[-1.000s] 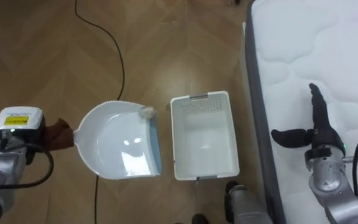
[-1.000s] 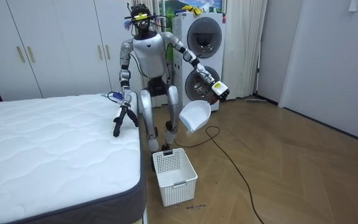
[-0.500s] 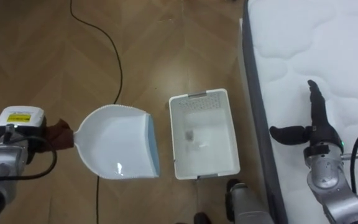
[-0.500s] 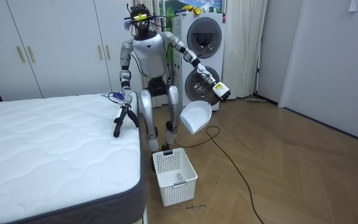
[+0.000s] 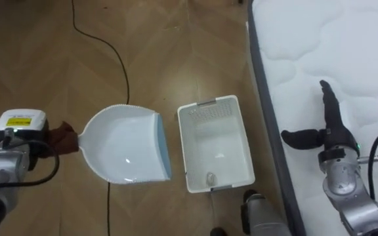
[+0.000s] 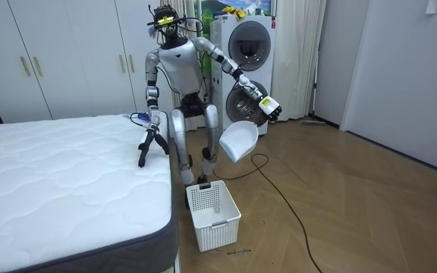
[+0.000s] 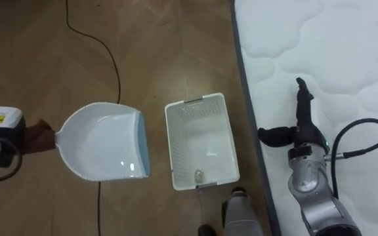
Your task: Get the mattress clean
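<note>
Over floor [image 5: 176,52]: dustpan [image 5: 126,144] in left hand [image 5: 20,141], beside basket [image 5: 215,141].

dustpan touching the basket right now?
Apart. The room view shows the dustpan held up in the air by the left hand, with a clear gap down to the white basket below it.

We look steeply down from the robot's head, close, at the basket [image 5: 210,111] and bed [image 5: 333,46] edge; from across the room we see both again.
</note>
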You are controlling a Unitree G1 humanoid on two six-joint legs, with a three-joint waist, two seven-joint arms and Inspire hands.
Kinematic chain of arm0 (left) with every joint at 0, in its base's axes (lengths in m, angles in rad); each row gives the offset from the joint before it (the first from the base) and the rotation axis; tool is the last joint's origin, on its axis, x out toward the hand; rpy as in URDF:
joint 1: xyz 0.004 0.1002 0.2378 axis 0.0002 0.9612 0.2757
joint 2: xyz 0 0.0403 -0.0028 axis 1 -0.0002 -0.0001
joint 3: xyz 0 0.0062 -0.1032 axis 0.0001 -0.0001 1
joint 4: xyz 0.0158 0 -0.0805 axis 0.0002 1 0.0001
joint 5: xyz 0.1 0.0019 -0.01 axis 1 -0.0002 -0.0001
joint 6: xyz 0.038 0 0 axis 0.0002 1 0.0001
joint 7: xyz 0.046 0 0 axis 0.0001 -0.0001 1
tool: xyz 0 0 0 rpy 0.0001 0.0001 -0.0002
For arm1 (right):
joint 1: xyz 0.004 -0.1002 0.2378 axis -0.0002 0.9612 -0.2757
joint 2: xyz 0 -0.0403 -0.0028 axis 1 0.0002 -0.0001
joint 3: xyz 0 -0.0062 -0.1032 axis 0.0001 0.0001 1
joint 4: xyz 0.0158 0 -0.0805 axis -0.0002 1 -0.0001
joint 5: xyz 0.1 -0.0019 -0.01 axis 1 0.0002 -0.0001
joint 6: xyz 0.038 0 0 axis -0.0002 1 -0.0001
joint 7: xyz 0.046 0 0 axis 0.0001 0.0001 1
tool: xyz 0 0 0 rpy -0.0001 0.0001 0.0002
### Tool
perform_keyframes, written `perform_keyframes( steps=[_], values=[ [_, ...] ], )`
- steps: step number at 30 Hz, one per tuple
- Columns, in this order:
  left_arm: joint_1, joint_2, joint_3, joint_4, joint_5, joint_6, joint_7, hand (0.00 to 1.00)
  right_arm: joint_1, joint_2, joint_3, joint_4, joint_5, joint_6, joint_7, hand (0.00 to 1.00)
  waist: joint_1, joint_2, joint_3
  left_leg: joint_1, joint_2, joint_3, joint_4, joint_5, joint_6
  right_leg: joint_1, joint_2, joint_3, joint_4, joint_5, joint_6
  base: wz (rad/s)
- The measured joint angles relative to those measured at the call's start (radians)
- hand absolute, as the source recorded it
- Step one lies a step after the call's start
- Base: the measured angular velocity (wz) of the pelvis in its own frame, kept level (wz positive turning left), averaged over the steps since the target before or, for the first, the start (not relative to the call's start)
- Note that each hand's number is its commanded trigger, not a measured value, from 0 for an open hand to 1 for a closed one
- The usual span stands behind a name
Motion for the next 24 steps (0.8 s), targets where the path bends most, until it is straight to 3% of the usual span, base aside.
perform_keyframes(
  steps=[7,9,10,12,13,14,15,16,18,21,24],
  values=[
    [0.007,-0.010,0.008,-0.004,-0.092,-0.008,0.108,1.00,0.023,0.000,0.000,0.004,0.040,-0.017,-0.015,0.00,0.009,-0.006,0.0034,0.040,-0.001,0.001,0.000,-0.002,-0.003,0.035,0.001,0.002,-0.002,-0.007,-0.001,-0.02],
    [0.020,-0.019,0.047,-0.034,-0.093,-0.013,0.145,1.00,0.034,-0.002,0.000,0.003,0.053,-0.018,-0.015,0.00,0.023,-0.012,0.0049,0.049,0.001,0.001,0.008,-0.008,-0.005,0.046,0.014,0.014,-0.013,-0.012,-0.001,-0.20],
    [0.031,-0.024,0.076,-0.049,-0.094,-0.027,0.174,1.00,0.047,-0.001,0.001,-0.001,0.063,-0.020,-0.015,0.00,0.044,-0.025,0.0044,0.057,0.000,0.000,0.007,-0.009,-0.006,0.048,0.033,0.043,-0.016,-0.011,0.002,-0.50],
    [0.081,-0.026,0.141,-0.089,-0.101,-0.043,0.211,1.00,0.051,0.001,0.018,-0.002,0.089,-0.020,-0.012,0.00,0.069,-0.049,0.0032,0.061,-0.019,-0.051,0.010,-0.010,-0.008,0.049,0.059,0.081,-0.017,-0.008,0.001,-0.66],
    [0.120,-0.042,0.182,-0.113,-0.101,-0.048,0.234,1.00,0.053,0.001,0.023,-0.001,0.119,-0.019,-0.010,0.00,0.084,-0.061,0.0038,0.071,-0.031,-0.109,0.017,-0.015,-0.015,0.064,0.079,0.099,-0.023,-0.004,-0.001,-0.70],
    [0.154,-0.077,0.218,-0.124,-0.101,-0.048,0.255,1.00,0.066,0.003,0.022,0.000,0.133,-0.013,-0.007,0.00,0.091,-0.070,-0.0004,0.091,-0.037,-0.156,0.015,-0.019,-0.020,0.091,0.096,0.111,-0.037,-0.001,-0.002,-0.62],
    [0.173,-0.095,0.239,-0.134,-0.102,-0.048,0.261,1.00,0.072,0.007,0.021,0.000,0.134,-0.010,-0.006,0.00,0.093,-0.077,-0.0011,0.102,-0.037,-0.172,0.013,-0.020,-0.022,0.105,0.105,0.117,-0.044,0.001,-0.002,-0.55],
    [0.208,-0.119,0.267,-0.159,-0.103,-0.049,0.278,1.00,0.082,0.019,0.025,0.000,0.138,-0.009,-0.001,0.00,0.101,-0.102,-0.0076,0.119,-0.035,-0.186,0.000,-0.022,-0.025,0.122,0.123,0.134,-0.057,0.007,-0.003,-0.52],
    [0.271,-0.157,0.302,-0.247,-0.105,-0.051,0.298,1.00,0.103,0.035,0.026,-0.006,0.152,-0.009,0.014,0.00,0.108,-0.135,-0.0208,0.149,-0.006,-0.179,-0.013,-0.030,-0.036,0.163,0.162,0.145,-0.121,0.042,-0.007,-0.53],
    [0.323,-0.207,0.318,-0.324,-0.105,-0.067,0.311,1.00,0.131,0.043,0.008,-0.012,0.157,-0.008,0.031,0.00,0.117,-0.148,-0.0299,0.200,0.023,-0.156,-0.043,-0.032,-0.038,0.235,0.202,0.165,-0.213,0.091,-0.006,-0.48],
    [0.390,-0.237,0.326,-0.408,-0.131,-0.098,0.360,1.00,0.216,0.045,-0.018,-0.110,0.146,-0.001,0.035,0.00,0.122,-0.167,-0.0431,0.313,0.047,-0.087,-0.121,-0.027,-0.036,0.325,0.232,0.206,-0.291,0.129,-0.005,-0.72]
  ],
)
